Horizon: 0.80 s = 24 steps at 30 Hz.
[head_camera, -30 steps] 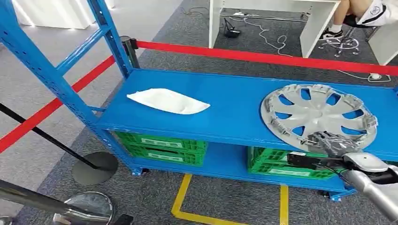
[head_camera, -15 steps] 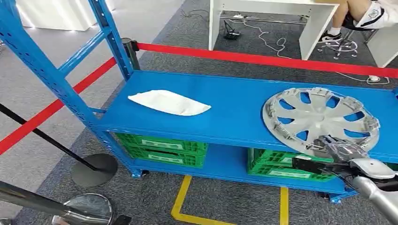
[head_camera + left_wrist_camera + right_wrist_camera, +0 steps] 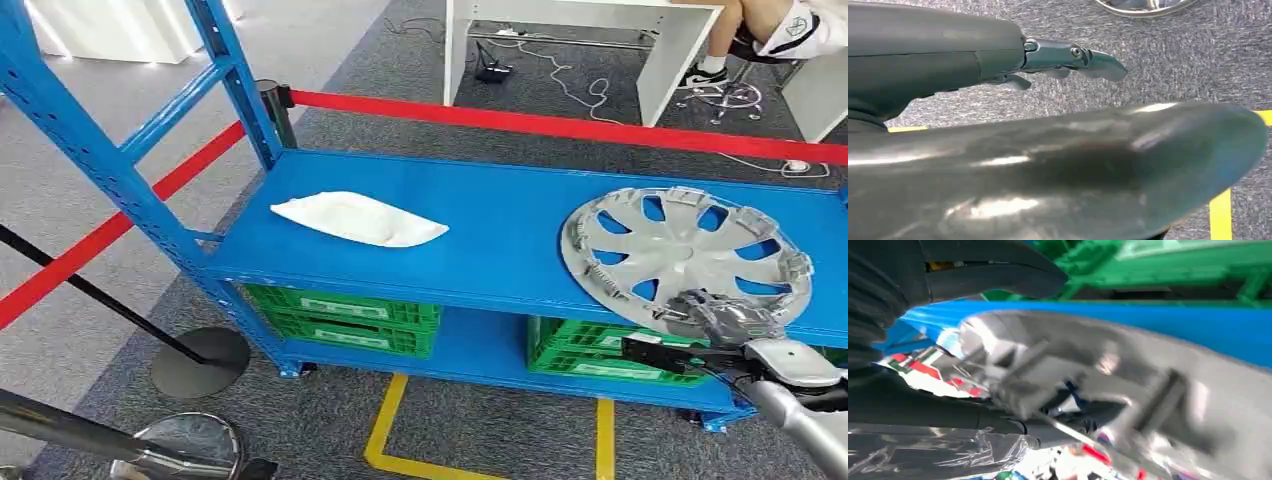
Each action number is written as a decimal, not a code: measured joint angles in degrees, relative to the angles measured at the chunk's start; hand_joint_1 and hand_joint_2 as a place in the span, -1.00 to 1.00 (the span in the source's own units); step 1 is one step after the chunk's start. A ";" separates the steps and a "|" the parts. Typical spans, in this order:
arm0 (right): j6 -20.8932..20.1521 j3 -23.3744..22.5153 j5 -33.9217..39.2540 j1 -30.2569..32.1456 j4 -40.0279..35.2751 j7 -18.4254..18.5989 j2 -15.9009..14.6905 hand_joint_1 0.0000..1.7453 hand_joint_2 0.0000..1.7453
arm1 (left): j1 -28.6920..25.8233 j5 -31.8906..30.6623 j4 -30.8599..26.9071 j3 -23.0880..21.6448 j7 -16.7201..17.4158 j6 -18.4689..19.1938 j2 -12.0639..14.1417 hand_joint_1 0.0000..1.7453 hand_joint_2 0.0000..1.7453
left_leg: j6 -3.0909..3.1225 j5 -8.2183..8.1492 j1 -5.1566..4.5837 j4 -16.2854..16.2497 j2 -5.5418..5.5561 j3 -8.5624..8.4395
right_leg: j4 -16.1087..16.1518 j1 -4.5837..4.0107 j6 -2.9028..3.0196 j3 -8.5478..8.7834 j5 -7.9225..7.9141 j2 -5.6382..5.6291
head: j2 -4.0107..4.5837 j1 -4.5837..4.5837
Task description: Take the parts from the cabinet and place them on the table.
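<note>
A silver hubcap (image 3: 685,250) lies on the right part of the blue cabinet shelf (image 3: 500,240), its near rim reaching the shelf's front edge. My right hand (image 3: 720,318) grips that near rim from the front. In the right wrist view the hubcap's rim (image 3: 1128,370) sits between the thumb and fingers of my right hand (image 3: 893,390). A white moulded part (image 3: 358,218) lies flat on the left part of the shelf. My left hand (image 3: 998,55) hangs over grey carpet with its fingers (image 3: 1088,57) stretched out, holding nothing.
Green crates (image 3: 345,315) (image 3: 610,355) stand on the lower shelf. A blue upright (image 3: 100,150) stands at the left. A red barrier belt (image 3: 560,125) runs behind the cabinet, a stanchion base (image 3: 205,358) and yellow floor tape (image 3: 390,420) lie in front. A person (image 3: 770,25) sits at a white desk (image 3: 590,40) beyond.
My right hand has slid a little right and toward me along the hubcap's near rim. The hubcap has shifted slightly the same way. The white part has stayed put.
</note>
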State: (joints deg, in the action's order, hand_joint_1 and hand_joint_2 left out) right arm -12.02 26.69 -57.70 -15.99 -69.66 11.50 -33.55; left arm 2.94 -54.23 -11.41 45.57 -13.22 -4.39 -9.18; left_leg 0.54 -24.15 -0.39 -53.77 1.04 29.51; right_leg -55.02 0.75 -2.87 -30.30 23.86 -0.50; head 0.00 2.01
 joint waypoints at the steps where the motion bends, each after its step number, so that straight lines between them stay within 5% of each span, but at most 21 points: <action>1: 1.38 0.02 -0.31 0.01 0.00 -0.59 0.35 1.00 1.00 | -0.01 0.00 0.00 0.13 -0.09 0.00 0.00 -1.00 -1.00 | 0.00 0.00 0.00 0.00 0.00 0.05 | 0.00 0.00 0.00 -0.04 0.00 0.00 | 0.00 0.00; 16: 17.70 -2.16 -1.38 5.48 -5.26 -8.61 3.63 1.00 1.00 | -0.05 0.15 0.00 1.66 -1.23 0.81 0.00 -1.00 -1.00 | -0.05 0.08 0.01 0.00 0.01 0.67 | -0.04 0.00 0.02 -0.73 -0.03 0.05 | 0.00 0.00; 24: 30.17 -6.29 -5.77 10.46 -10.64 -11.27 5.24 1.00 1.00 | -0.03 -0.46 0.00 1.70 -1.29 0.61 0.00 -1.00 -1.00 | -0.06 0.07 0.01 0.00 0.01 0.90 | -0.04 0.00 0.03 -0.95 -0.01 0.11 | 0.00 0.00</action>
State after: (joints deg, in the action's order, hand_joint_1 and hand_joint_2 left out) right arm 18.16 20.40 -63.47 -5.52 -80.30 0.22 -28.31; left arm 2.91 -54.69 -11.41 47.28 -14.51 -3.78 -9.18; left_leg 0.48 -24.08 -0.38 -53.77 1.06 30.41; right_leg -55.07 0.75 -2.83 -31.25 23.85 -0.39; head 0.00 2.01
